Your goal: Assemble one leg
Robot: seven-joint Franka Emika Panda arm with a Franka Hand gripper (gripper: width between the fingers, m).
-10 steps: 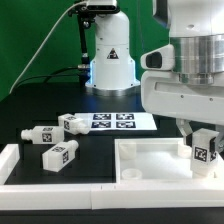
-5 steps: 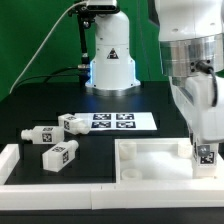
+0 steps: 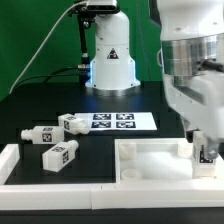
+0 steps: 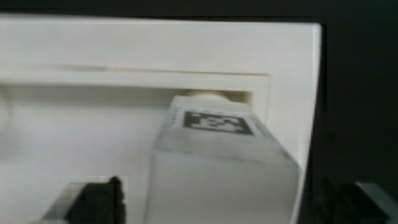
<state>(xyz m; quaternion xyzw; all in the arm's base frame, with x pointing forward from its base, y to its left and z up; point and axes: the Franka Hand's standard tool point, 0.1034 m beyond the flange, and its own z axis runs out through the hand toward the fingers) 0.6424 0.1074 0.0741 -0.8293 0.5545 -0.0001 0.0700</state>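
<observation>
Between the tool's [image 4: 210, 205] fingers stands the leg [image 4: 217, 150], released.

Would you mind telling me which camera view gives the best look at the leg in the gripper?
The wrist view shows it best: the leg takes up the lower middle of the frame, tag readable, its stub end against the tabletop. In the exterior view the leg is small and half hidden by the gripper at the tabletop's corner.
</observation>
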